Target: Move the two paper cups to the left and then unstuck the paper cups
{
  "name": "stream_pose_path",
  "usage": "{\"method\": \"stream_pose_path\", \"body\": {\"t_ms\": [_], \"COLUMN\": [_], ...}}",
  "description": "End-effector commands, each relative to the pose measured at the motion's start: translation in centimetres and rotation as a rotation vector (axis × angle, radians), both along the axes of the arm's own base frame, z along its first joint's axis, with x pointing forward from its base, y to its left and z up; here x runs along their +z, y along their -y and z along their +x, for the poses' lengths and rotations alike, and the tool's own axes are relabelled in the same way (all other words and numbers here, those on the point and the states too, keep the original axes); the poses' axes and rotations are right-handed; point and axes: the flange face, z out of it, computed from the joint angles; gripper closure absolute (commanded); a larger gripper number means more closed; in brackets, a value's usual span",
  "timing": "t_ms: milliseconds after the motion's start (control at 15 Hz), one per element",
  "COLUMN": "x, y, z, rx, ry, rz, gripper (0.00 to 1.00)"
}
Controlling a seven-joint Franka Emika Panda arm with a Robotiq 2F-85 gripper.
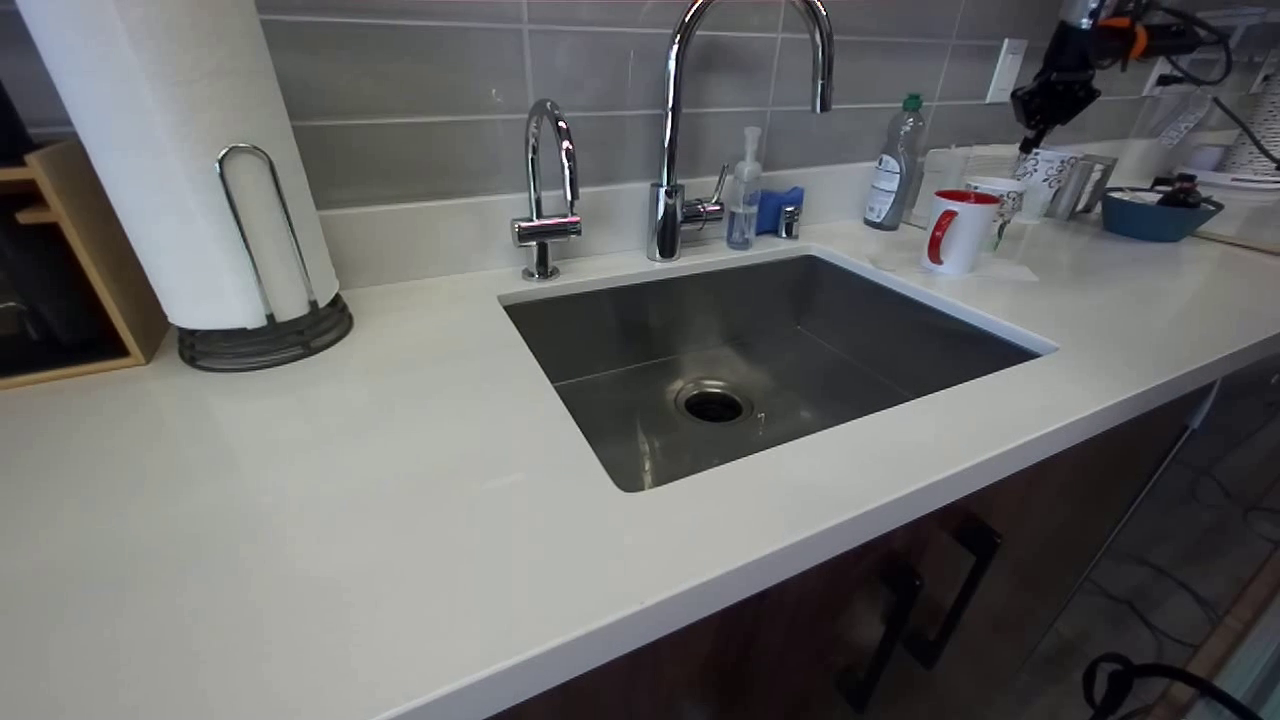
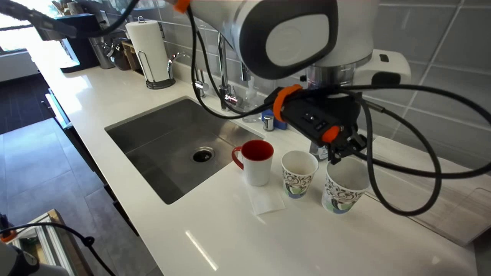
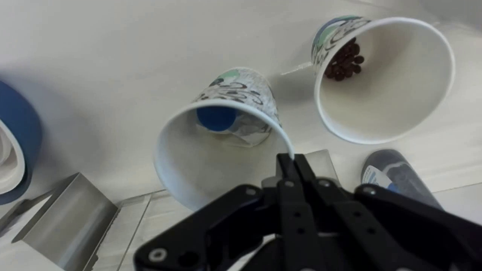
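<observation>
Two paper cups with a dark swirl and green-blue pattern stand apart, not nested. My gripper is shut on the rim of one paper cup, which has a blue cap and crumpled clear plastic inside. This held cup also shows in both exterior views, upright on or just above the counter; I cannot tell which. The gripper also shows at its rim in both exterior views. The other paper cup holds dark beans and stands beside it, also in both exterior views.
A red-and-white mug stands by the sink, near a napkin. A soap bottle and a clear plastic box are behind the cups. A metal container and a blue bowl stand beyond the held cup.
</observation>
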Motion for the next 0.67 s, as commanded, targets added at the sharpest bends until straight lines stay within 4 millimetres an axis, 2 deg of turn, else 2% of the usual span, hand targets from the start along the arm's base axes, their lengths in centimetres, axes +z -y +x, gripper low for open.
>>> {"method": "stream_pose_path", "body": {"t_ms": [0, 200, 267, 400, 600], "x": [-3.0, -4.9, -4.9, -4.0, -1.2], "y": [1.1, 1.3, 1.3, 1.3, 0.4], "z": [1.2, 1.7, 1.9, 2.2, 2.2], "rx": [-0.031, -0.037, -0.035, -0.029, -0.003], "ry": [0.004, -0.009, -0.008, 0.011, 0.027], "rz": [0.037, 0.051, 0.051, 0.045, 0.060], "gripper": [0.99, 0.99, 0.72, 0.66, 0.44]}}
